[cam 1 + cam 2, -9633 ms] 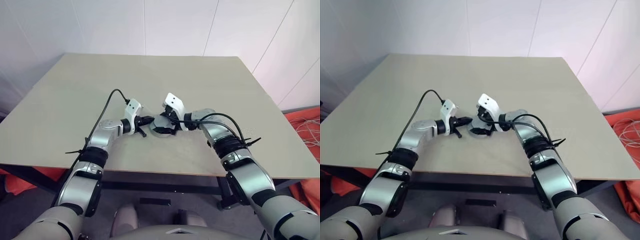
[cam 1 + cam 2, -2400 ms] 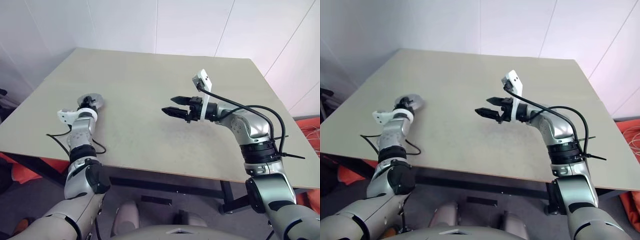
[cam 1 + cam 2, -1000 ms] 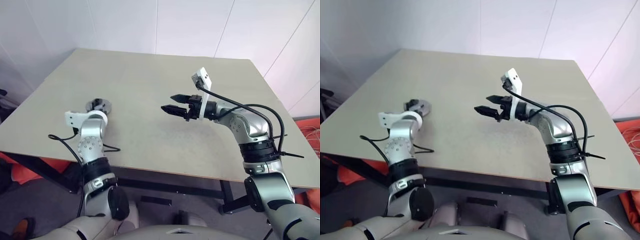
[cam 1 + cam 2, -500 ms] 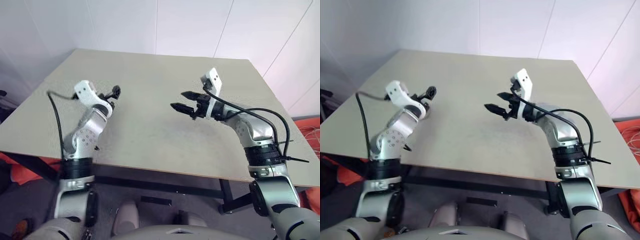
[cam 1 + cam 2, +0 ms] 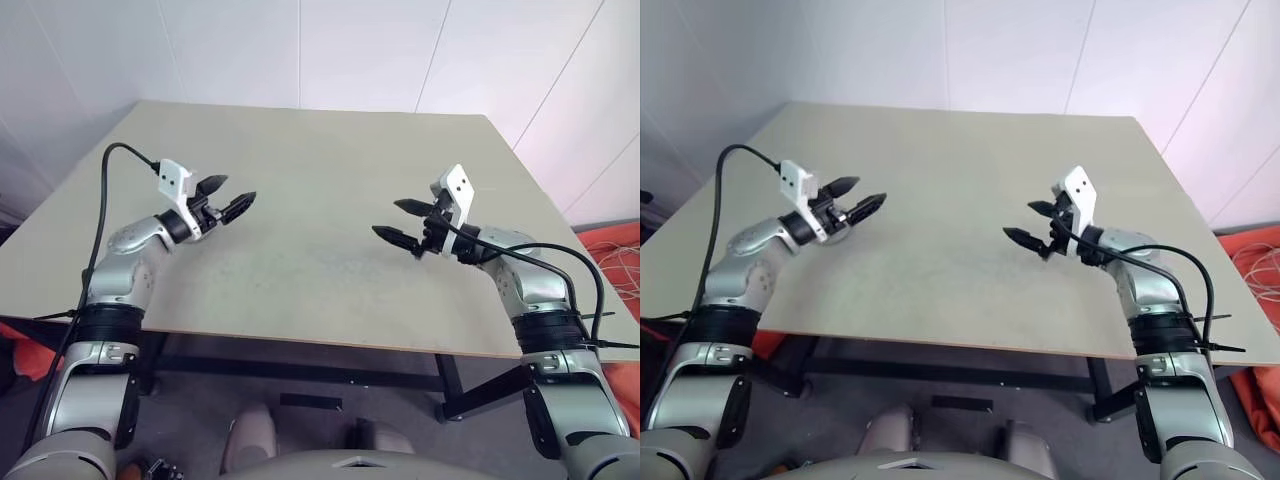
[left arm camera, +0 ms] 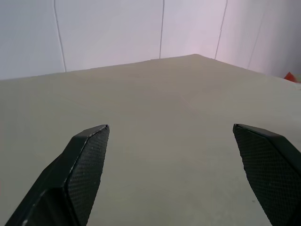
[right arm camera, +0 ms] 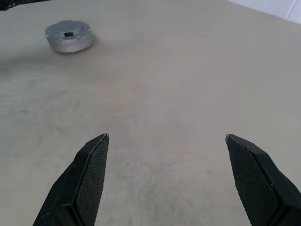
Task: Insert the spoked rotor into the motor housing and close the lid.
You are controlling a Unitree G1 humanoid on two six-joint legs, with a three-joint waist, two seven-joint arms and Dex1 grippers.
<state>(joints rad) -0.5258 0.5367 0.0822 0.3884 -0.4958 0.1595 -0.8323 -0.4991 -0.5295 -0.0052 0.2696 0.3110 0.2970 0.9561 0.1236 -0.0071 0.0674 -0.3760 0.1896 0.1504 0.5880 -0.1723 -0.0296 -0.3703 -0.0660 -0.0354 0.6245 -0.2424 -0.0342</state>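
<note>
Above table (image 5: 320, 180): left fingers (image 5: 228, 198), right fingers (image 5: 404, 220) level, facing inward, spread wide, empty.

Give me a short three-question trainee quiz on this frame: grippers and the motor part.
1. True or false: the left gripper is clamped on the motor housing.
2. How does the right gripper stand? A) shut tight B) open, with nothing between its fingers C) closed on a black disc
3. Fill in: the motor housing, seen from the right wrist, rests alone on the ____.

Key:
1. False. The left gripper is open and empty above the table.
2. B.
3. Table. It sits apart from the right gripper's fingers.
</note>
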